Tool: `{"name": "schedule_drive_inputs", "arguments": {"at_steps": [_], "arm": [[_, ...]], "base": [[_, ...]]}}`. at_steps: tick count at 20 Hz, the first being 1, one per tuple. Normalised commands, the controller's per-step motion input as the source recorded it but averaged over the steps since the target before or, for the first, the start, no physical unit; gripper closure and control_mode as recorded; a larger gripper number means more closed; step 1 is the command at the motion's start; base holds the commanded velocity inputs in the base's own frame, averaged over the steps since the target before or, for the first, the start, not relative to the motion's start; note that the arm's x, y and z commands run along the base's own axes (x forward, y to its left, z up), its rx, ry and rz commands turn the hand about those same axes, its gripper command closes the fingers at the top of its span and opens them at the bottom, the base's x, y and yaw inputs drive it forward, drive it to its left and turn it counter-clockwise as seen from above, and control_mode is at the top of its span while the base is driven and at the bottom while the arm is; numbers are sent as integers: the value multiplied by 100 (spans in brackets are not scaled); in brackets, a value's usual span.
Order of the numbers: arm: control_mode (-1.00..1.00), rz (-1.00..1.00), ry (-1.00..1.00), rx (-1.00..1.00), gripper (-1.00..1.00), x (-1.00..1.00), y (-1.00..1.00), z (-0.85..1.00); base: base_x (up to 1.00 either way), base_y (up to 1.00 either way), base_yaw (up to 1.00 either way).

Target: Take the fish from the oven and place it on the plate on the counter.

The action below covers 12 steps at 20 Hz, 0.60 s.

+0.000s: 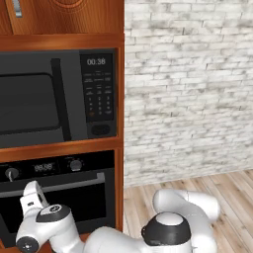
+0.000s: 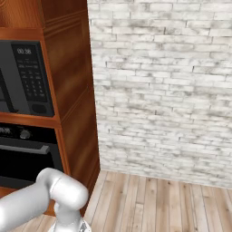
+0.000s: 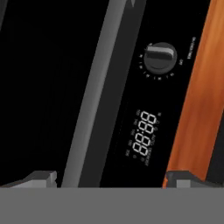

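Nearest you, the tool (image 3: 109,179) has its two tips spread as wide as they go, one at 7 o'clock and one at 5 o'clock in the hand view, with nothing between them. In the left base view the hand sits at 8 o'clock, right up against the front of the oven (image 1: 74,197).

Just past the tips you see the oven's silver bar handle (image 3: 103,87), running as a slanted grey bar from 7 o'clock up to 12 o'clock in the hand view. The handle lies beyond the gap between the tips; you cannot tell whether either tip touches it. Beside it, toward 3 o'clock, the small display (image 3: 143,137) glows on the black panel, and a round knob (image 3: 159,57) sits at 1 o'clock. The wooden cabinet frame (image 3: 197,96) edges the panel at 3 o'clock.

The oven door is shut, its dark glass showing nothing of what is inside.

Farther up, the microwave (image 1: 54,96) fills the niche above the oven. Beyond the cabinet at 3 o'clock stands the white brick wall (image 1: 188,89) over the wooden floor (image 1: 232,185).
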Motion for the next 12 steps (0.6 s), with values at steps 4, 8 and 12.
{"name": "schedule_drive_inputs", "arguments": {"at_steps": [4, 8, 12], "arm": [[-100, 1, 1, 0, -100, 19, 26, -19], [-100, 0, 2, 0, -100, 31, 5, -22], [-100, -4, 0, 0, -100, 24, 0, -24]], "base": [[0, 0, 0], [0, 0, 0], [0, 0, 0]]}}
